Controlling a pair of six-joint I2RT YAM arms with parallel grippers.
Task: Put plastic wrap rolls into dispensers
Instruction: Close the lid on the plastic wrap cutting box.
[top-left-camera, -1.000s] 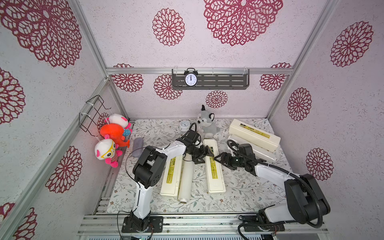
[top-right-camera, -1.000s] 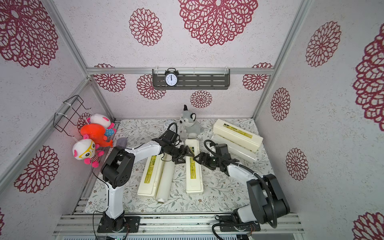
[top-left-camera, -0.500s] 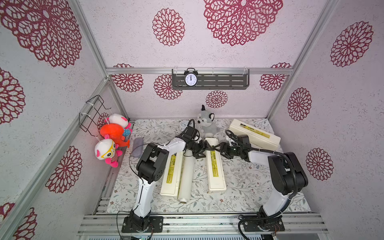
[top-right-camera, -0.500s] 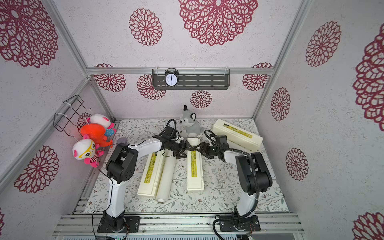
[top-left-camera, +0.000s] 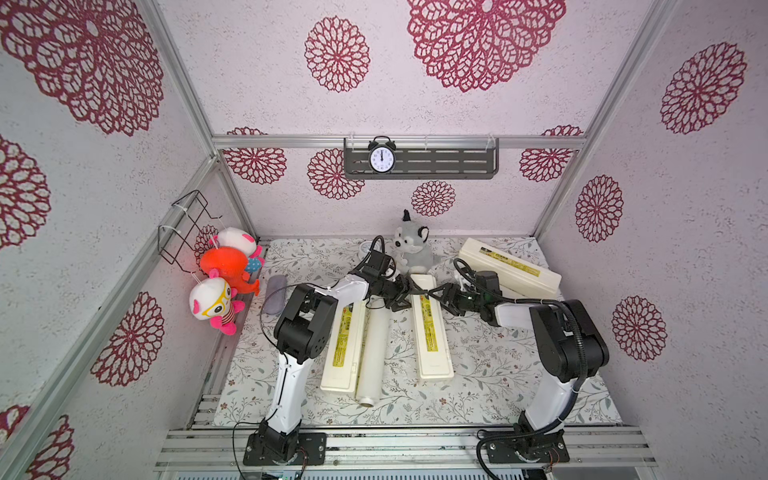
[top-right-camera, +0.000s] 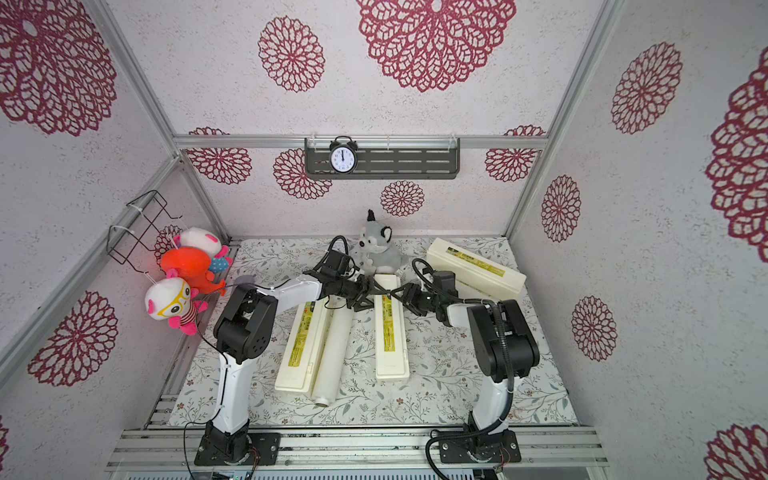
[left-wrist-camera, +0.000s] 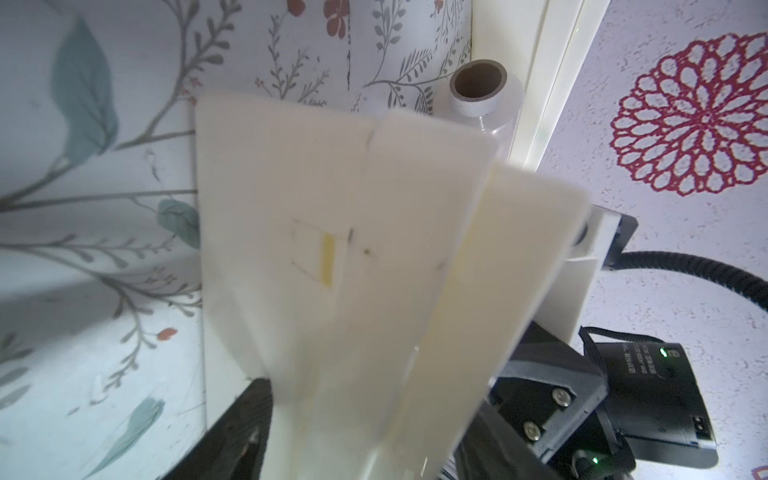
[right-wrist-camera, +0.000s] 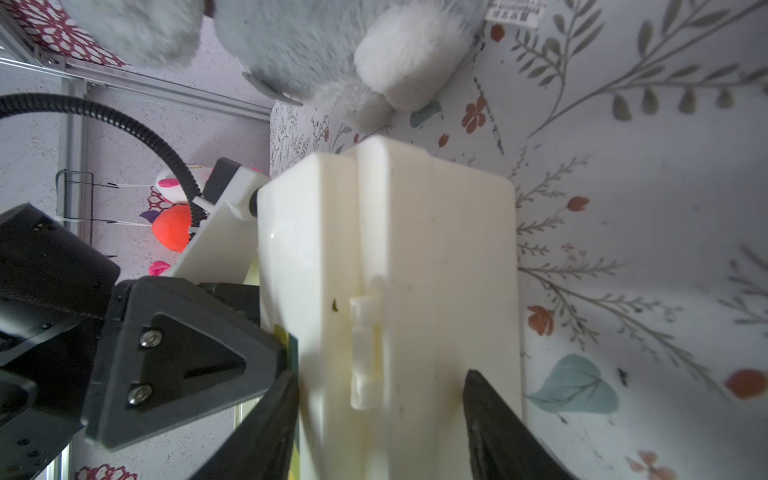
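Observation:
The middle dispenser (top-left-camera: 432, 340) lies lengthwise on the floral mat, label up. My left gripper (top-left-camera: 409, 295) and right gripper (top-left-camera: 438, 299) meet at its far end from opposite sides, each open with one finger over the lid and one low beside the wall. In the left wrist view the dispenser (left-wrist-camera: 332, 249) fills the space between the left gripper's (left-wrist-camera: 365, 436) fingers, and a thin gap shows along its lid. The right gripper (right-wrist-camera: 378, 399) straddles the hinge side (right-wrist-camera: 365, 353). A plastic wrap roll (top-left-camera: 372, 353) lies against the left dispenser (top-left-camera: 344, 345). A third dispenser (top-left-camera: 509, 264) sits back right.
A grey plush wolf (top-left-camera: 411, 249) sits just behind the grippers. A small grey pouch (top-left-camera: 274, 295) lies at the mat's left edge. Plush toys (top-left-camera: 224, 270) hang from a wire rack on the left wall. A clock stands on a shelf (top-left-camera: 419, 164) high on the back wall.
The right arm has folded back and its gripper has moved up the middle dispenser to the far end. The left gripper shifted slightly. Both pairs of jaws have narrowed around the box.

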